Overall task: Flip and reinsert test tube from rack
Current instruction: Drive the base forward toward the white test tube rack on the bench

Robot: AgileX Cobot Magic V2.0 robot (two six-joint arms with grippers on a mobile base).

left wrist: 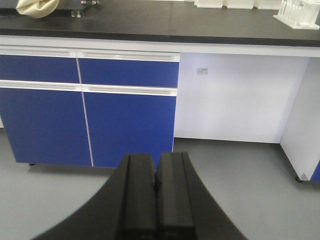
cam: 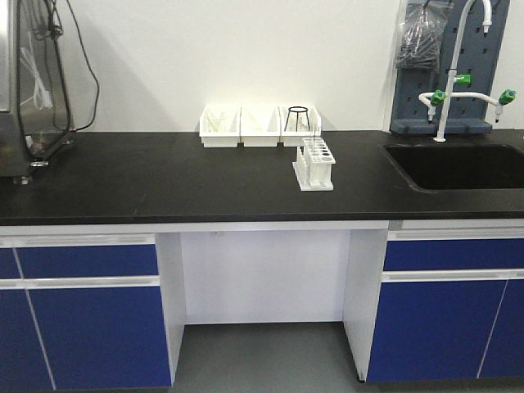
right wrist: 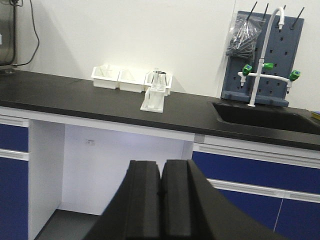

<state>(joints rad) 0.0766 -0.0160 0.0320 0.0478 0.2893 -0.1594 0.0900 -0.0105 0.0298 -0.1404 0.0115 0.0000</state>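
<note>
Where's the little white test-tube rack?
In the front view, the rack stands on the black counter, just before the white bins, left of the sink.

The left gripper (left wrist: 156,187) rises from 6 o'clock in its wrist view. Its two black fingers (left wrist: 137,200) are pressed flat together with only a thin seam between them, and they point toward 12 o'clock, pitched slightly downward. The right gripper (right wrist: 161,190) also sits at 6 o'clock in its own view. Its black fingers (right wrist: 180,200) are closed pad to pad and aimed roughly level toward 12 o'clock.
</note>
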